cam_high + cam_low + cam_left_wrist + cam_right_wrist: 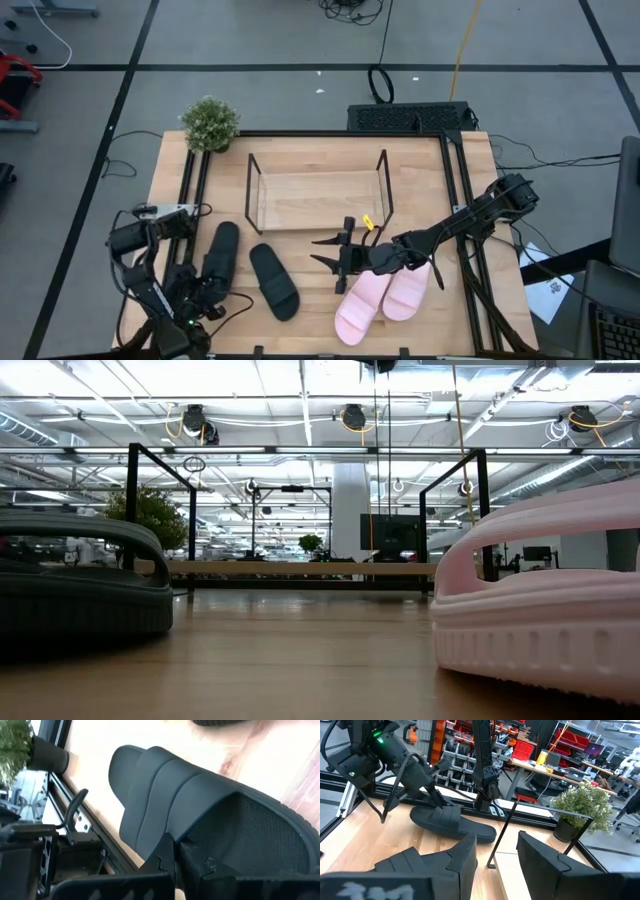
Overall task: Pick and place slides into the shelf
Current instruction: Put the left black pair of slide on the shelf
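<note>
- The desk (300, 150) is light wood, and the shelf (318, 190) stands on its far middle part, nothing in it; I place everything else from the shelf.
- My right arm reaches in from the right side, stretched low and nearly level, its forearm passing over the pink pair toward the shelf's near right corner.
- My left arm is folded at the near left corner of the desk, well left of the shelf, wrist bent down to the desk.
- The two pale pink slides (380, 297) lie side by side on the desk in front of the shelf's right end, touching each other.
- One black slide (273, 281) lies flat in front of the shelf's left half, apart from it.
- The other black slide (219, 257) lies further left, beside my left arm.
- My right tool (336, 256) hangs just before the shelf's front edge, fingers spread apart, gripping nothing.
- My left tool (176, 854) is clenched on nothing, close by the further-left black slide's strap, as its wrist view shows.
</note>
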Motion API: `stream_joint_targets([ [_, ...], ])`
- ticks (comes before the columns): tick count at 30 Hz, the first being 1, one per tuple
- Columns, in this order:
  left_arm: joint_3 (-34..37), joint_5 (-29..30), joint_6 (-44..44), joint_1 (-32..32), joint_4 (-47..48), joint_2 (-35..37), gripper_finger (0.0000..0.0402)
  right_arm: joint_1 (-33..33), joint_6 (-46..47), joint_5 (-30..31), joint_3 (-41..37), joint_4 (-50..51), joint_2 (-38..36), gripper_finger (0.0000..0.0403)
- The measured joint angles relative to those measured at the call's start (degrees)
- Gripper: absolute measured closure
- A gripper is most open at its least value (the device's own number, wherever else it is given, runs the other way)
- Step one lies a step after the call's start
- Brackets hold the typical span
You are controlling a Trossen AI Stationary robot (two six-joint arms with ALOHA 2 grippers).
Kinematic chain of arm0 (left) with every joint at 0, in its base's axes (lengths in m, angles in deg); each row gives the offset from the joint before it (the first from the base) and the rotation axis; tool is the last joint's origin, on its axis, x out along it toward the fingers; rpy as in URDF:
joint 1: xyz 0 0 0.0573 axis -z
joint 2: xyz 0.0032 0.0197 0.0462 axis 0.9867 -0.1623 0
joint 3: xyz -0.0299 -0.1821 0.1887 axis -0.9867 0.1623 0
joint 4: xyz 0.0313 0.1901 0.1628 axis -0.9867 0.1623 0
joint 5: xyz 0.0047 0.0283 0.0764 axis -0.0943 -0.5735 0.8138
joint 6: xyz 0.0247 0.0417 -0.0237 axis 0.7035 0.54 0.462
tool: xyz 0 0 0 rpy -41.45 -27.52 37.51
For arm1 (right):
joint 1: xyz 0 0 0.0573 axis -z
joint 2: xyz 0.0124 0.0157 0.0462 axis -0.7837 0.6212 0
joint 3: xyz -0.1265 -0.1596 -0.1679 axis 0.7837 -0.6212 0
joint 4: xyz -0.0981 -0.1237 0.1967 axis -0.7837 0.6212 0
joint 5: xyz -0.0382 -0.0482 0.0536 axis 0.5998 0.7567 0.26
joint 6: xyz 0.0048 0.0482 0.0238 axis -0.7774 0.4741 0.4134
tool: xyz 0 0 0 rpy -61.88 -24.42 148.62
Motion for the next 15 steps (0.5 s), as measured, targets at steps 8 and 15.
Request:
stream_joint_targets([
  [8,0.0,3.2,6.6,-2.8,0.0,0.7,0.0401,0.0,0.0,0.0,0.0,0.0,0.0,0.0268],
  [15,0.0,7.1,9.3,-3.1,0.0,5.6,0.0401,0.3,0.0,0.0,0.0,0.0,0.0,0.0268],
])
